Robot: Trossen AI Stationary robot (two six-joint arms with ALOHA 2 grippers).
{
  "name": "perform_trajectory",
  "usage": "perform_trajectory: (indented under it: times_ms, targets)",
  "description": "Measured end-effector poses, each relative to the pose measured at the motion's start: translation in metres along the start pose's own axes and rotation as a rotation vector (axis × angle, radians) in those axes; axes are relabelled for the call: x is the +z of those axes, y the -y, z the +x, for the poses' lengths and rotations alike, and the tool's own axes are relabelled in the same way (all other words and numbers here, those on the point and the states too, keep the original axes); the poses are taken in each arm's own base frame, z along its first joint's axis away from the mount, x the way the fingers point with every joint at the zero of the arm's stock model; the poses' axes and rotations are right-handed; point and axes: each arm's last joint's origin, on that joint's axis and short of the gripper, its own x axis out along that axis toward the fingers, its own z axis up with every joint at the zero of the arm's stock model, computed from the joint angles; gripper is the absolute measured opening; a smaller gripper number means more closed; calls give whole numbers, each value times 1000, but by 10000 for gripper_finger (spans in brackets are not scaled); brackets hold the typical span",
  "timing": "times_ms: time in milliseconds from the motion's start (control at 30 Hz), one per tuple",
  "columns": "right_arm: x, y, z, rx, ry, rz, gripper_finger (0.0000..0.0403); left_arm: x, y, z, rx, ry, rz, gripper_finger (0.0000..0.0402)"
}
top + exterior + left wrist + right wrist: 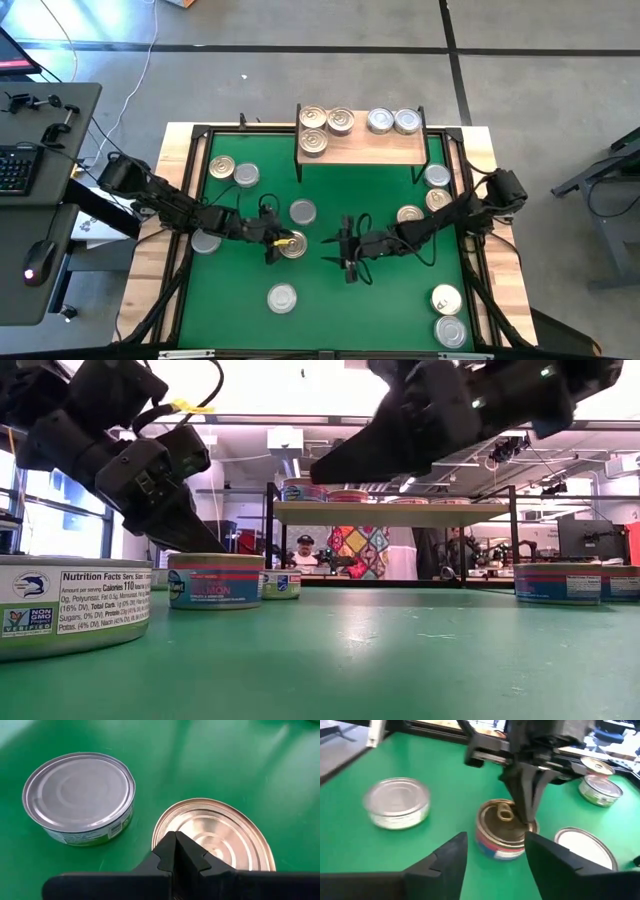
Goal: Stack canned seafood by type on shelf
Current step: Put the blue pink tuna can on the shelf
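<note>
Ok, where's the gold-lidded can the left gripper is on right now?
In the high view the gold-lidded can sits near the middle of the green mat, under the shut left gripper, just below a silver can.

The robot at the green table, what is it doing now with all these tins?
It is sorting tins onto the wooden shelf, where five already sit: three golden-lidded, two silver-lidded. The left claw, shut, is pressed down on a golden-lidded tin mid-mat. The right claw stands open just beside it, holding nothing. About ten more tins lie scattered on the green mat.
</note>
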Motion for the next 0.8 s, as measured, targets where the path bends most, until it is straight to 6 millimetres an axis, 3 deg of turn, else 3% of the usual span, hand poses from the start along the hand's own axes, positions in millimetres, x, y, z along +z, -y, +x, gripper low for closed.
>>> perform_trajectory:
  times_ms: [233,400,800]
  targets:
    - [-2,4,6,-17,-13,14,214,17,6,-12,-41,84,15,0]
    - [-3,4,6,-17,-13,19,214,8,-1,-13,44,7,4,0]
    - [-3,4,6,-13,-12,20,213,3,-3,-6,52,-16,-1,0]
